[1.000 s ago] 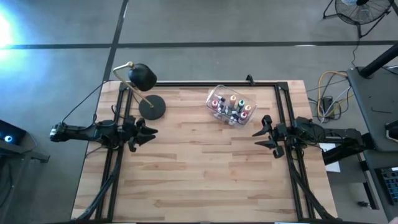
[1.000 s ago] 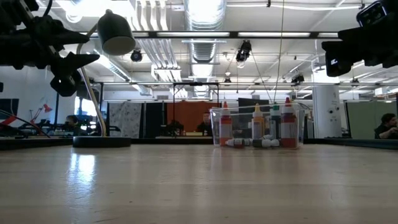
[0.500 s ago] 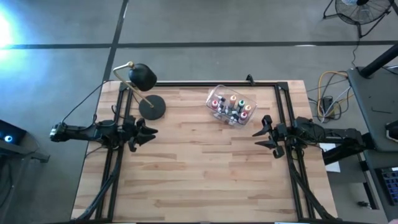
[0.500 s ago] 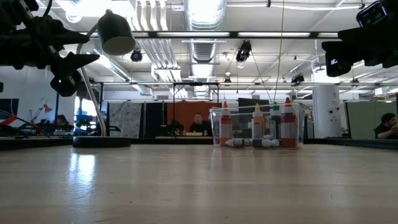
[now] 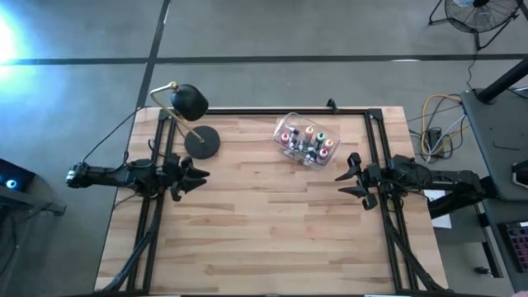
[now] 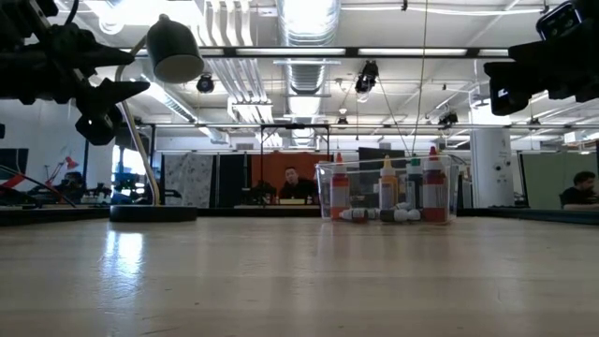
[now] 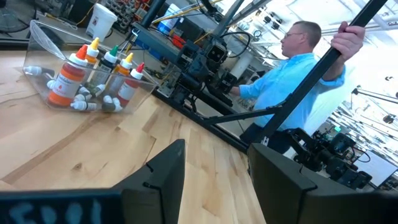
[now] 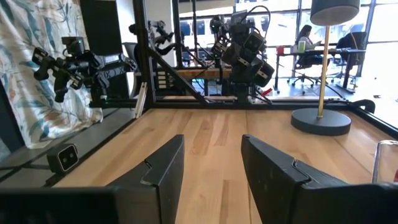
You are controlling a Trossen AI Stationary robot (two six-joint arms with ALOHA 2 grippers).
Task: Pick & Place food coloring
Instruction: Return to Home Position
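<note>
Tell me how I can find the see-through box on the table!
Seen from above, look along the top edge of the wooden table, to the right of the black desk lamp. The clear plastic tub sits there. It is the only thing full of tiny food coloring bottles with coloured caps.

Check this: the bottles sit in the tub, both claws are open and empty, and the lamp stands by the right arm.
Wrong on the lamp: the high view shows it by the left claw, not the right claw. The bottles are in the tub; both claws are open, empty.
</note>
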